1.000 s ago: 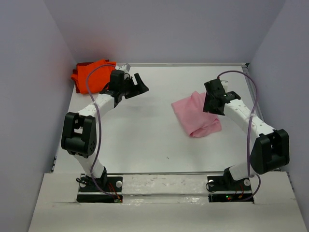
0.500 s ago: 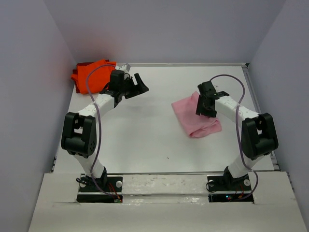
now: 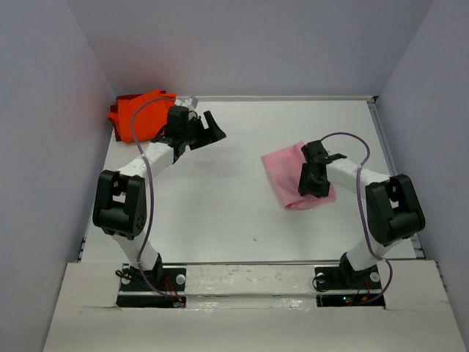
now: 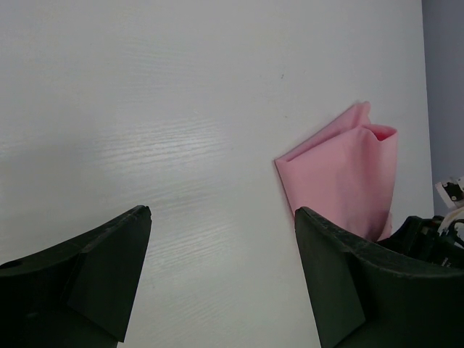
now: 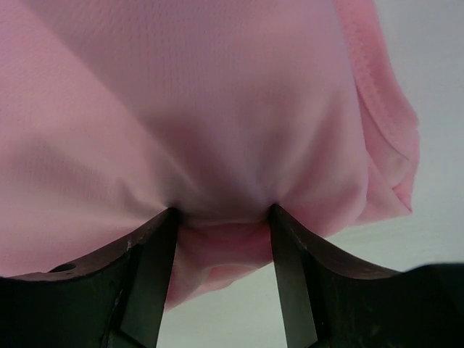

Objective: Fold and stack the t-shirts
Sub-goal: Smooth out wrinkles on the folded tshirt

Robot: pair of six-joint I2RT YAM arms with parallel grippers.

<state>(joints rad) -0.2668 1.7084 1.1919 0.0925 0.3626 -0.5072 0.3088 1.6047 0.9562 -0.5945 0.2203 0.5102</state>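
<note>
The light pink t-shirt (image 3: 282, 176) lies folded on the right half of the white table (image 3: 220, 205); it also shows in the left wrist view (image 4: 344, 174). My right gripper (image 3: 312, 183) is pressed down on its near right part. In the right wrist view the jaws (image 5: 221, 214) are drawn partly together with a thick fold of the pink t-shirt (image 5: 217, 109) bunched between them. The bright orange t-shirt (image 3: 135, 110) lies crumpled in the far left corner. My left gripper (image 3: 209, 130) hovers just right of it, open and empty (image 4: 221, 217).
Grey walls close in the table on the left, back and right. A metal strip (image 3: 381, 139) runs along the right edge. The right arm's cable (image 3: 352, 139) loops above the pink t-shirt.
My right gripper has moved nearer and down onto the pink t-shirt, which has shifted slightly with it. The left arm has not moved.
</note>
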